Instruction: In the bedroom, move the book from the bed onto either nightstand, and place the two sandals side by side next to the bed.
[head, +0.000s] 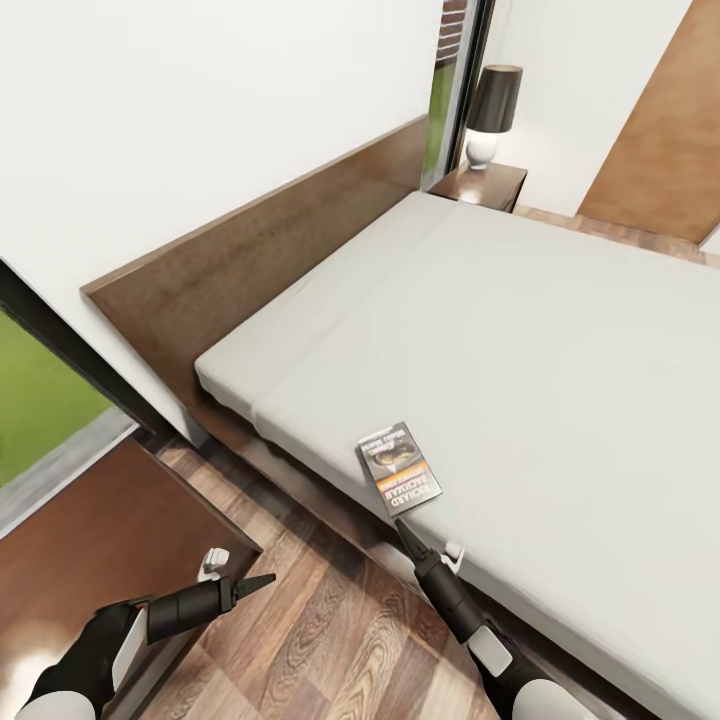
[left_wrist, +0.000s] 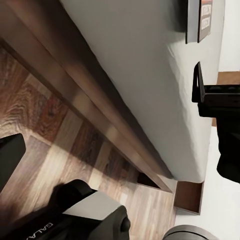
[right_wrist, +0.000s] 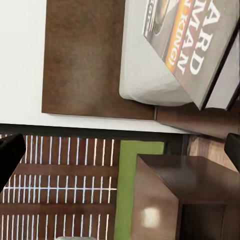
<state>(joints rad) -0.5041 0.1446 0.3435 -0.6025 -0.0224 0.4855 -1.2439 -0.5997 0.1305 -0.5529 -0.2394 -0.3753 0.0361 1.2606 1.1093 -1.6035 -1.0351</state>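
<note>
The book (head: 400, 468) lies flat on the off-white mattress (head: 520, 330) of the bed, close to its near edge, orange band and white lettering up. My right gripper (head: 402, 528) hovers just short of the book and points at it; in the right wrist view its fingers (right_wrist: 10, 156) stand wide apart, open and empty, with the book (right_wrist: 195, 45) off at the upper right. My left gripper (head: 260, 581) hangs open over the wood floor beside the near nightstand (head: 100, 540), holding nothing. In the left wrist view the book (left_wrist: 200, 20) lies on the mattress. The sandals are out of view.
The dark bed frame (left_wrist: 75, 100) runs low along the floor between my arms and the mattress. A long brown headboard (head: 260, 250) backs the bed. A second nightstand (head: 482, 185) with a black-shaded lamp (head: 494, 105) stands at the far corner. A window (head: 40, 400) is at left, a brown door (head: 660, 130) at right.
</note>
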